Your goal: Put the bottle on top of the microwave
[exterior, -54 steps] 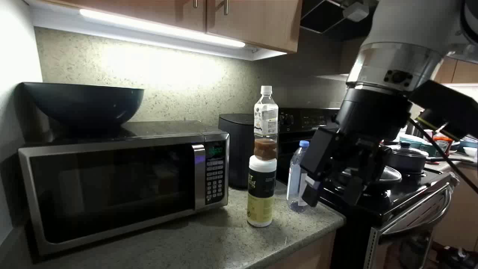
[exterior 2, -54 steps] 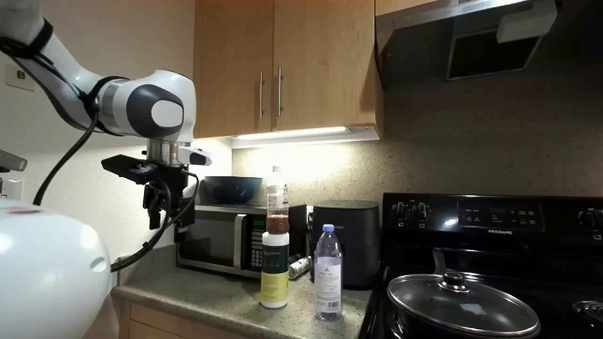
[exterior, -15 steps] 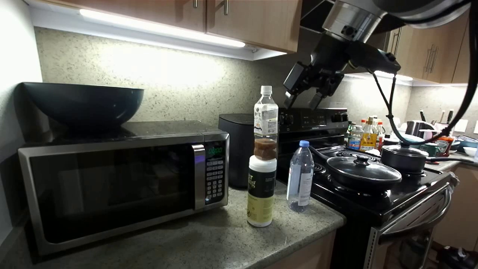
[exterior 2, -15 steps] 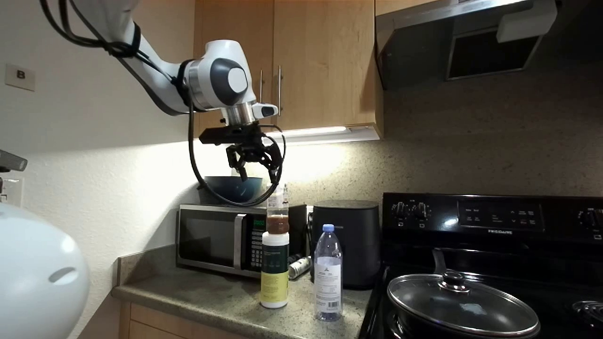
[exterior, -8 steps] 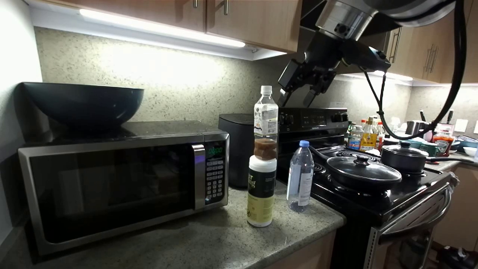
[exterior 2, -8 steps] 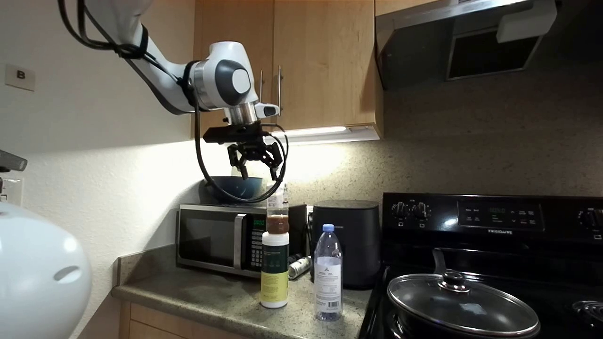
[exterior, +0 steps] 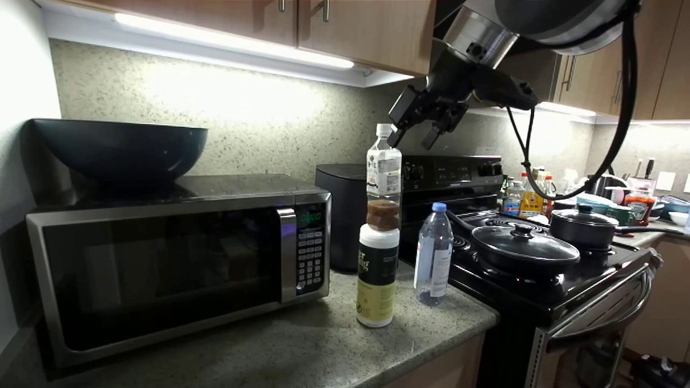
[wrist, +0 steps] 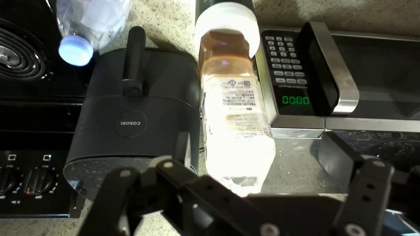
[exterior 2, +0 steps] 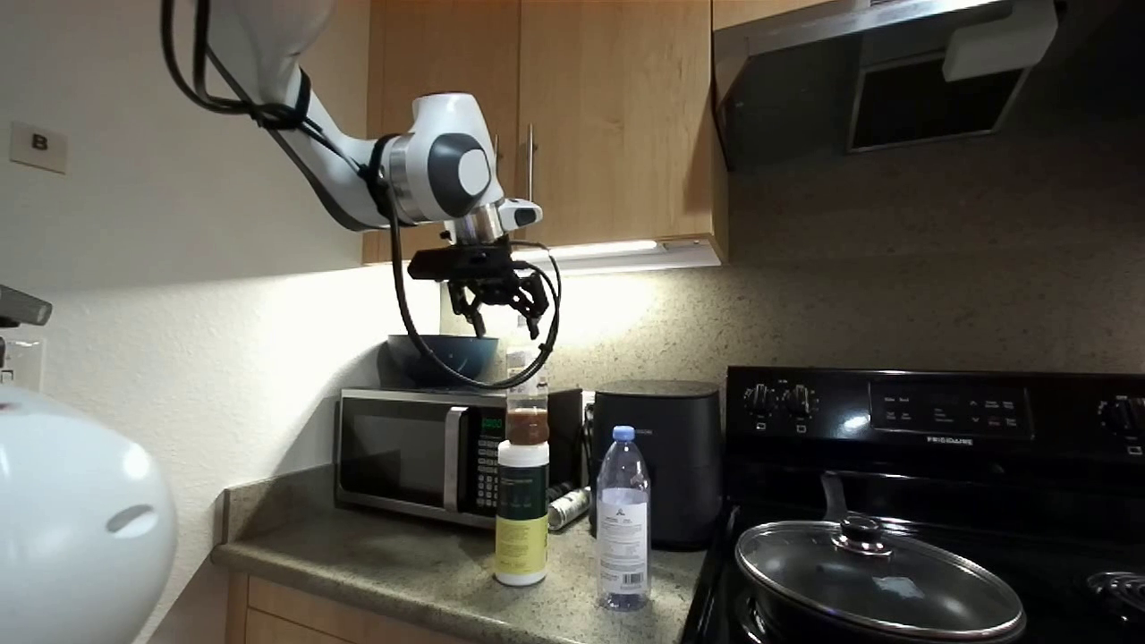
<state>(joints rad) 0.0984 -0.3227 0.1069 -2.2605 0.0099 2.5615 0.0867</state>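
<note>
My gripper (exterior: 411, 141) hangs released, its fingers spread wide and nothing pinched between them. It is near the top of the bottle (wrist: 233, 108), which stands upright on the white lid of a tall canister (exterior: 377, 276); in an exterior view a finger overlaps the bottle's neck, and I cannot tell whether they touch. I judge this to be the approach, before any grasp. The next move calls for bringing my fingers to either side of the bottle, lowering, closing lightly on the plastic and lifting straight up, since a sideways nudge could topple the stack.

With twelve at the top of the wrist view and my fingertips as the hub, the bottle runs towards twelve, its fine print too small to read. The canister's label, in an exterior view, shows what look like cut-off letters, "er" and "ng". At two o'clock is the microwave (wrist: 380, 82), my goal, its display reading 00:00, with small script that looks like Hamilton Beach. A dark bowl (exterior: 121, 151) sits on its top away from the button panel, so I would aim for the panel end. At nine is a black air fryer (wrist: 131, 109) marked COSORI, upside down to me; at ten, the blue-capped water bottle (wrist: 90, 26). In an exterior view the stove (exterior 2: 948, 420) reads FRIGIDAIRE.
</note>
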